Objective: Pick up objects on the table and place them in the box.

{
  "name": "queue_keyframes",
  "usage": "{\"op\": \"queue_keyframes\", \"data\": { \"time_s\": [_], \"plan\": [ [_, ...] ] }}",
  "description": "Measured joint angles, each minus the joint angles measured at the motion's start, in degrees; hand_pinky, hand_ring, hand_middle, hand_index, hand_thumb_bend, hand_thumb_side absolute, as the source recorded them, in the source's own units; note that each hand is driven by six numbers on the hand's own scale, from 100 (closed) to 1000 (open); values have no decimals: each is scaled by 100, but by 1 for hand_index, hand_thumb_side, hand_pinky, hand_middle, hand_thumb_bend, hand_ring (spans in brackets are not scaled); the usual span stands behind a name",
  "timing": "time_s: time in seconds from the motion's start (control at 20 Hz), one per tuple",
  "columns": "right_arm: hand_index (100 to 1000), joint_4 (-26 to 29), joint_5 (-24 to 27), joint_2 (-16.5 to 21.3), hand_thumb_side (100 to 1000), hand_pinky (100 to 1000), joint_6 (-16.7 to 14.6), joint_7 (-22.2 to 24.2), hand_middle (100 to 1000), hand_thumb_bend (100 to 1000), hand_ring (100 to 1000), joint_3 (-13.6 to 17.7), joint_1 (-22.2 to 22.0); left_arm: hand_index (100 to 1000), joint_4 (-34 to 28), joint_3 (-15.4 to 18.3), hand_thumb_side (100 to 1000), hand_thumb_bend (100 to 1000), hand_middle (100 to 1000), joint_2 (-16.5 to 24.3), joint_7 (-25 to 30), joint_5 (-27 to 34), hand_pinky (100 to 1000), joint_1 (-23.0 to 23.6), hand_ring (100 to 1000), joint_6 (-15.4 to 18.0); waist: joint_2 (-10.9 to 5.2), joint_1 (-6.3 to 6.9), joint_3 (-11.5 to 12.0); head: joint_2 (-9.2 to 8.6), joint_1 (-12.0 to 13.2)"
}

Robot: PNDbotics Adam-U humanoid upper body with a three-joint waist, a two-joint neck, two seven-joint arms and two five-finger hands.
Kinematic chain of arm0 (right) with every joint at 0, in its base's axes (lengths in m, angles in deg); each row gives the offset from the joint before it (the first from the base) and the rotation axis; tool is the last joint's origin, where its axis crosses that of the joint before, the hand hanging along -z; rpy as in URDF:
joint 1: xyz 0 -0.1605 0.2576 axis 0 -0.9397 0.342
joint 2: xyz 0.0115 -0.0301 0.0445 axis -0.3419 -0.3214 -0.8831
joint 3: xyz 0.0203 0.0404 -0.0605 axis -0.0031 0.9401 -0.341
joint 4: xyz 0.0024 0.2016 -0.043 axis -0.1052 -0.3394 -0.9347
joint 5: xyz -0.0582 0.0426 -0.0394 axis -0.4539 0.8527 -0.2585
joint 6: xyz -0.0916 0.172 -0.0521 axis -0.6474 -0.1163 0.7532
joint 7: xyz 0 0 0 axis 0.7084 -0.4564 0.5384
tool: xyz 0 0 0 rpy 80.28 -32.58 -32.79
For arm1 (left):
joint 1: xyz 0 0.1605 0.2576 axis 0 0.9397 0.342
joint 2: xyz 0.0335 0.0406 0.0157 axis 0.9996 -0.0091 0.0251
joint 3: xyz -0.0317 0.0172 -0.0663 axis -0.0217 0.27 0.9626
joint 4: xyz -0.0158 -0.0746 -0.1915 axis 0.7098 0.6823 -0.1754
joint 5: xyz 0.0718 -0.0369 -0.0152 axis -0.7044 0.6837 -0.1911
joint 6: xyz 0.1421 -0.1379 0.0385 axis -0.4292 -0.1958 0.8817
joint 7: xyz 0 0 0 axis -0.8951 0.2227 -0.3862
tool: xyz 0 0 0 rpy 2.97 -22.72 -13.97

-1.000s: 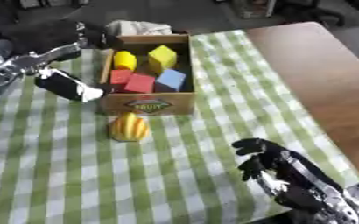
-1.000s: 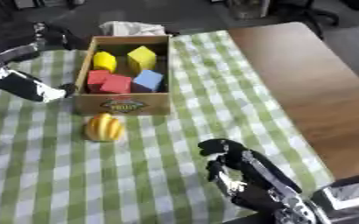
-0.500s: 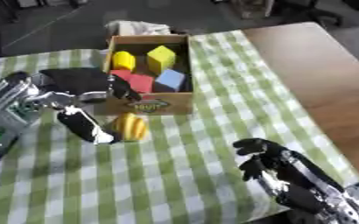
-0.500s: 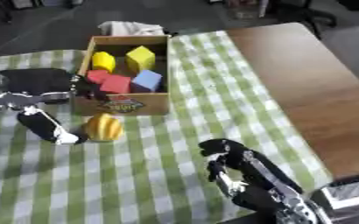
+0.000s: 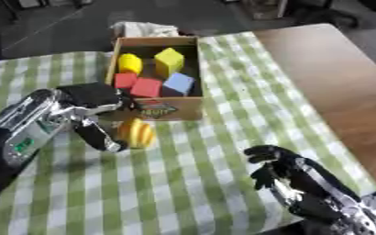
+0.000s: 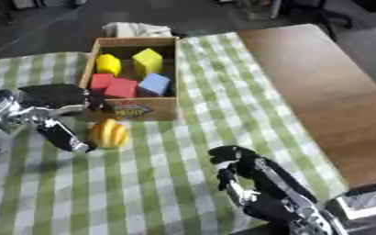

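Observation:
An open cardboard box [image 5: 161, 110] stands at the back of the checked cloth; inside lie yellow blocks [image 5: 168, 58], red blocks [image 5: 146, 87] and a blue block [image 5: 178, 83]. A yellow ribbed object [image 5: 137, 133] lies on the cloth just in front of the box. My left hand [image 5: 91, 96] hovers over the box's front left corner, open, its thumb [image 5: 99, 137] reaching down to the left side of the yellow object. At the lower right my right hand [image 5: 278, 167] hovers open, fingers relaxed, holding nothing.
A crumpled white cloth [image 5: 143, 28] lies behind the box. The green-and-white checked cloth [image 5: 191, 183] covers the table's left part; bare brown tabletop [image 5: 328, 78] runs along the right side.
My left hand came down from the far left beside the box to the yellow object, its thumb now against it. The right hand has stayed in place.

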Motion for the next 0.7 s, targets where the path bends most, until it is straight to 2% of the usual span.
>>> {"op": "queue_keyframes", "data": {
  "time_s": [0.2, 0.3, 0.45, 0.55, 0.7],
  "plan": [
    [752, 0, 0, 0, 478, 685, 1, 1, 825, 100, 494, 0, 1, 875, 273, 0, 324, 342, 714, -205, -202, -219, 709, -15, 688, 33, 2, 0, -3, 0, 4],
    [751, 0, 1, 0, 477, 685, 1, 2, 825, 100, 494, -1, 2, 805, 337, -4, 311, 297, 623, -265, -300, -274, 652, -16, 608, 55, 2, 0, -5, 0, 5],
    [751, 0, 1, 0, 477, 684, 2, 2, 824, 100, 494, -1, 4, 651, 305, -8, 275, 169, 449, -279, -377, -265, 519, -14, 462, 108, 2, 2, -6, 0, 5],
    [751, 0, 1, 0, 477, 685, 2, 2, 824, 100, 494, -1, 4, 589, 103, -1, 259, 103, 378, -246, -386, -156, 482, -15, 408, 117, 2, 8, 11, 0, 2],
    [751, 0, 1, 0, 478, 685, 2, 0, 824, 100, 494, -1, 4, 585, -535, 100, 242, 100, 371, -5, -385, 213, 485, -67, 407, 39, 2, 35, 35, 0, -1]
  ]
}}
